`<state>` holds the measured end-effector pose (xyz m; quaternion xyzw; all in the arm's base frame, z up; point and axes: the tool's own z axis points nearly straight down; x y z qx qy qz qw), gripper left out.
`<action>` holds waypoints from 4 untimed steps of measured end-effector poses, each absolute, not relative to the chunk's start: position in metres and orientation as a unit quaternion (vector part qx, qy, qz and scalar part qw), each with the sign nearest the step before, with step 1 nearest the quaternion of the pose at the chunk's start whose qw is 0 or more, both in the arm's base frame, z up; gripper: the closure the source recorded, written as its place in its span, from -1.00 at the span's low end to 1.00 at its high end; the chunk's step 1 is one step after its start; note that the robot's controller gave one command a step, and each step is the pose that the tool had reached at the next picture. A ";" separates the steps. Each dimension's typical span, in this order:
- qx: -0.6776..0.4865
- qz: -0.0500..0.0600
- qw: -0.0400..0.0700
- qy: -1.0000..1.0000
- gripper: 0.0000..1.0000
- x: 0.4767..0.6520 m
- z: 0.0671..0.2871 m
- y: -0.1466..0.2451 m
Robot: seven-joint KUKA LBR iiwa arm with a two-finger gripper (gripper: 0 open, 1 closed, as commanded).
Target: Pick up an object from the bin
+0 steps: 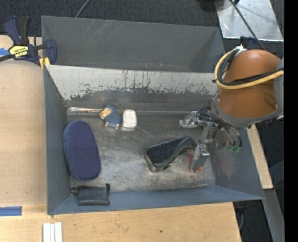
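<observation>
1. The gripper point(199, 158) hangs just beside the right end of a black wedge-shaped object point(166, 153); whether it is open or closed, I cannot tell.
2. Well left of the wedge lies a blue oval case point(81, 150).
3. Above-left of it sits a small white block point(129, 119).

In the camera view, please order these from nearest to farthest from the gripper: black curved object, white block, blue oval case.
1. Black curved object, just left of the gripper.
2. White block, farther left, near the back.
3. Blue oval case, far left.
</observation>
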<state>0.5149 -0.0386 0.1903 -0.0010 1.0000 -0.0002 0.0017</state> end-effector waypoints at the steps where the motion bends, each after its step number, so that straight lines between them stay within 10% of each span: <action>1: -0.208 -0.001 0.004 0.978 -1.00 0.547 0.072 -0.010; 2: -0.208 -0.001 0.012 0.978 1.00 0.551 0.076 -0.008; 3: -0.171 -0.001 0.004 0.985 1.00 0.557 0.197 -0.004; 4: -0.303 0.000 0.003 0.953 1.00 0.591 0.261 0.045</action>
